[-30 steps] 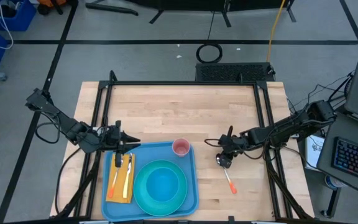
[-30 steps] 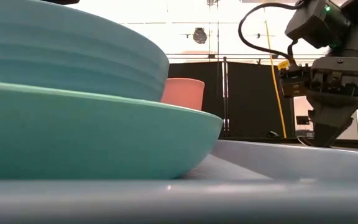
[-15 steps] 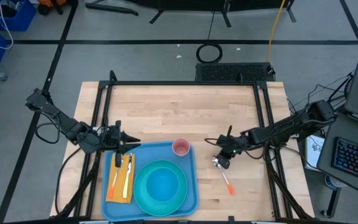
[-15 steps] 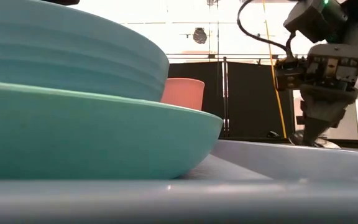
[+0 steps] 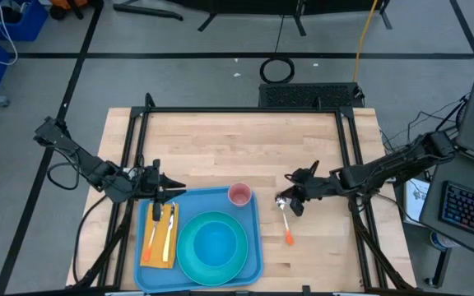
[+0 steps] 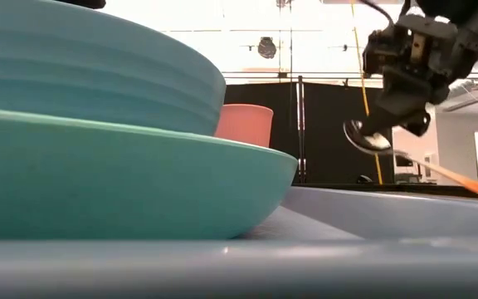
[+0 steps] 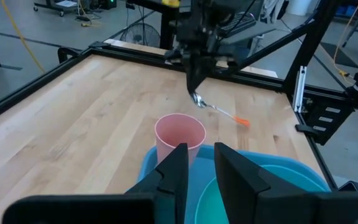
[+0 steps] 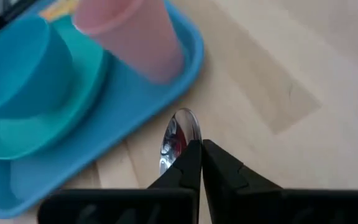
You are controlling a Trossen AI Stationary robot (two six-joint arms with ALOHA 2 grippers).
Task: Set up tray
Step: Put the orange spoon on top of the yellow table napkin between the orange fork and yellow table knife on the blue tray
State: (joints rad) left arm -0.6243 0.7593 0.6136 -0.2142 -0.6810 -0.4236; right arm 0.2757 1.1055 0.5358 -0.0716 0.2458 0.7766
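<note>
Risking a drop of the spoon (image 5: 285, 224) on the way over, with the grip sitting right up by the round end and the long orange handle hanging down and out to the side. Tipping or twisting loose looking likely if swung fast. Risking a bump too: knocking over the pink cup (image 5: 239, 195), standing in the far right corner of the tray (image 5: 258, 234), if coming in low from that side. Also risking a clink against the tray's raised rim with the dangling handle, or landing the spoon on the teal plate (image 5: 186, 256) and blue bowl (image 5: 215, 245) instead of on a bare spot. Going high and slow seeming the safe way.

Pinching with the right pincer (image 5: 293, 203), fingers pressed together tight on the spoon's thin neck, just behind the shiny round end. Holding the spoon up off the wooden surface (image 5: 220, 148), in the air just beside the tray's right edge. Not touching the tray or the cup.

Waiting with the left pincer (image 5: 167, 187) over the tray's far left corner, near the yellow napkin (image 5: 161, 238). Fingers (image 7: 176, 169) standing a little apart, with nothing between them.

Lying flat on the surface near its front edge, left of the middle: the light-blue tray, already carrying plate, bowl, cup and napkin. Spoon not yet in.
</note>
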